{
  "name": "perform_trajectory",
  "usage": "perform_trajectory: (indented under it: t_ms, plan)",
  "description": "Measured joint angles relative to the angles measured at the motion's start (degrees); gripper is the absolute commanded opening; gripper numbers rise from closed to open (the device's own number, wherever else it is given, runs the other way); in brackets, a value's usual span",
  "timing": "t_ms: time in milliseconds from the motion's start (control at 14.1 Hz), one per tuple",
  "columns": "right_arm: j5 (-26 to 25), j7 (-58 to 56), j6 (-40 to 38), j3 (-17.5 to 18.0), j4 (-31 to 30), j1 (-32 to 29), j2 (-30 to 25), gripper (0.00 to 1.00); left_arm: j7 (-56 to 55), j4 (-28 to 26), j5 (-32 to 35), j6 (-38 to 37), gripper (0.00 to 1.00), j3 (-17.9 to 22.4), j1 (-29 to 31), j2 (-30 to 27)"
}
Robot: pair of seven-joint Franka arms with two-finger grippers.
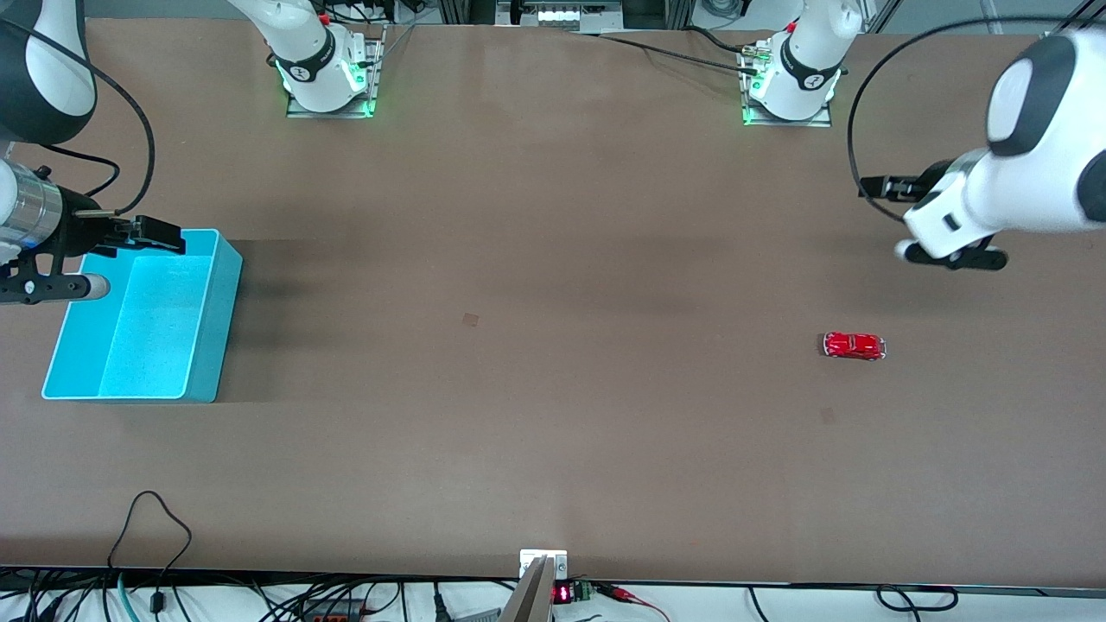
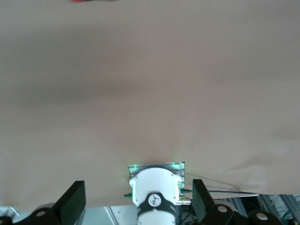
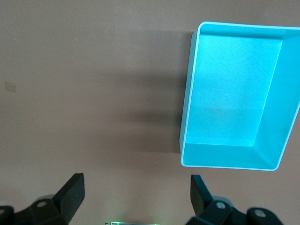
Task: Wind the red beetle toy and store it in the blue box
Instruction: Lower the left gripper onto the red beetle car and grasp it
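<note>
Table (image 1: pixel 553 259) of brown spreads under both arms. The blue box (image 1: pixel 143 320) sits at the right arm's end, nothing in it. The right gripper (image 1: pixel 130 238) hangs over the box's rim, fingers (image 3: pixel 70 194) spread wide, holding nothing. The left gripper (image 1: pixel 890 194) hovers above bare table, jaws apart and empty too. The red beetle toy (image 1: pixel 854 345) rests on the table near it, toward the front camera; the left wrist view catches only a red sliver of it.

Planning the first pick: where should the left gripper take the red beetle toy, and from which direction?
Probably from straight above, fingers across the body's narrow width at mid-length. The red beetle toy sits on its wheels on the open table, its long axis running along the table's length, so its flat sides face the pads. The left gripper, open, hangs above the table near it; the right gripper waits, open, over the blue box.
</note>
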Motion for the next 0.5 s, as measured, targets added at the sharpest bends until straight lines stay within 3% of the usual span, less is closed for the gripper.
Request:
perform_trajectory:
  t_ms: [213,496]
  plan:
    - [0.0,0.0,-0.3,0.0,0.0,0.0,0.0,1.00,15.2,-0.3,0.1,7.7,1.00,0.1,0.6,3.0]
    - [0.0,0.0,-0.3,0.0,0.0,0.0,0.0,1.00,44.1,-1.9,2.9,22.1,1.00,0.3,2.4,7.1]
